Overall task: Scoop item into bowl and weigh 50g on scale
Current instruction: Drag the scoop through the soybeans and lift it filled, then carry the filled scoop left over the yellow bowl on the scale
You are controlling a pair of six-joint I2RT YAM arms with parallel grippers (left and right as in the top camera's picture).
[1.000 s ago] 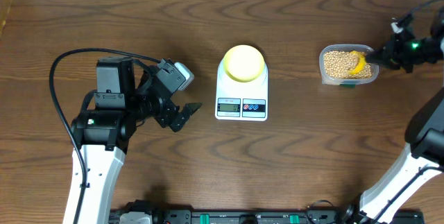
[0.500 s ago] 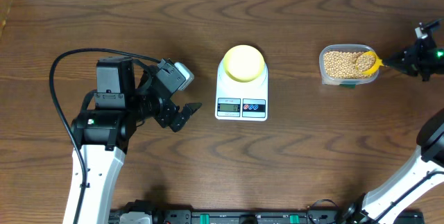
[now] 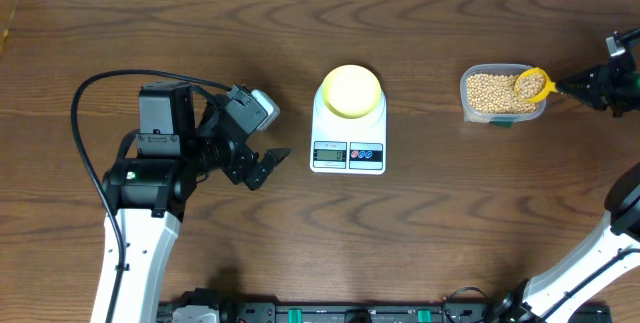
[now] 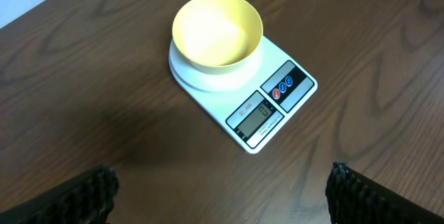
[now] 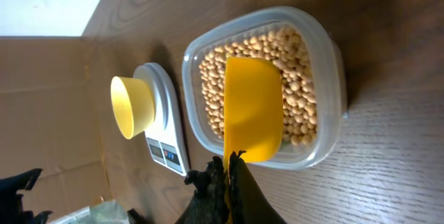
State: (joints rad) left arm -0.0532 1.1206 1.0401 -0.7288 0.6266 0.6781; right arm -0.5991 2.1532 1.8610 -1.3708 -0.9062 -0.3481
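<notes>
One round bowl point(image 3: 350, 91) atop one scale point(image 3: 348, 153); rightward, one clear tub point(image 3: 468, 111) of beans point(image 3: 485, 91), right gripper point(image 5: 227, 167) pinching yellow scoop point(image 5: 253, 109); left gripper point(image 3: 268, 161) spread.

The right end effector point(image 3: 566, 85) has drawn the scoop point(image 3: 530, 84) rightward to the tub point(image 3: 480, 113) edge.

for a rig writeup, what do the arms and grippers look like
The left arm and right arm have white lower links and black upper joints; a black cable loops off the left. The left gripper and right gripper are black, the left's pads ribbed.
</notes>
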